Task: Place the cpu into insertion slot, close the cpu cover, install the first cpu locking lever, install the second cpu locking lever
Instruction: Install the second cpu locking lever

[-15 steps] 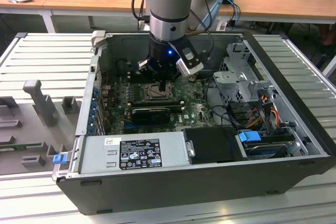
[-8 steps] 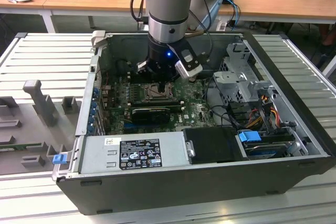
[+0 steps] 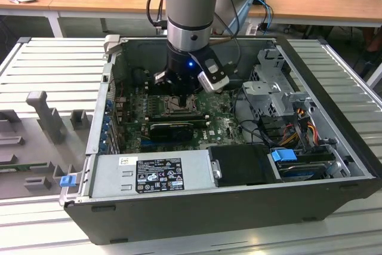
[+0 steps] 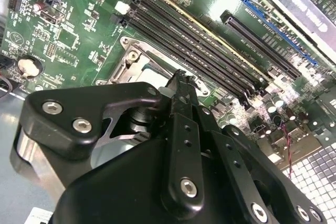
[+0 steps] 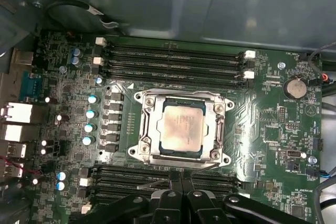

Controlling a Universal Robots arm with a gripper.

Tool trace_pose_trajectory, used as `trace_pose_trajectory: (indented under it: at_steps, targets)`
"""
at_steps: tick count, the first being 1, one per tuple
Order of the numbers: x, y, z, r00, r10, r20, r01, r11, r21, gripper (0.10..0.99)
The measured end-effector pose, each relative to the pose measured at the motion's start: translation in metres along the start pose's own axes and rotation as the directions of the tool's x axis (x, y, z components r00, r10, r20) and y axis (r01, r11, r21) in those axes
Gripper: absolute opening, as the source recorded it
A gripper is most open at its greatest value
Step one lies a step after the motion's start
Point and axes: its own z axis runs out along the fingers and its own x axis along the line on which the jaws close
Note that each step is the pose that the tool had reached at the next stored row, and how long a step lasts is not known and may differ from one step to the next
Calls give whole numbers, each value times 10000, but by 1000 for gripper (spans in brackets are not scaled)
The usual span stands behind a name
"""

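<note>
The cpu [image 5: 182,126], a square chip with a pale silver top, lies flat in the insertion slot [image 5: 155,149] on the green board. The silvery cpu cover [image 5: 148,124] lies down around the chip, which shows through its square opening. I cannot tell how the locking levers stand. In the first wrist view my gripper [image 5: 182,183] is shut with nothing between its black fingers [image 5: 175,182], just off the socket's edge beside the memory slots. In the second wrist view the gripper [image 4: 181,77] has its tips over a corner of the socket frame [image 4: 131,56]. In the exterior view the gripper [image 3: 179,91] hangs over the insertion slot [image 3: 178,106] inside the case.
Long black memory slots [image 5: 173,59] run on both sides of the socket. A black card [image 3: 173,128] lies just below it in the exterior view. The power supply [image 3: 152,174], a drive cage [image 3: 271,91] with cables, and the case walls [image 3: 98,117] enclose the board.
</note>
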Motion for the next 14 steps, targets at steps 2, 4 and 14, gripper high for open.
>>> trace_pose_trajectory:
  at_steps: [2,4,14]
  targets:
    - [6,-7,0,10000,0,0,0,10000,-11,106]
    - [12,-14,-1,10000,-1,4,1,10000,-49,106]
    - [104,-36,37,9999,12,-146,-16,9996,-290,106]
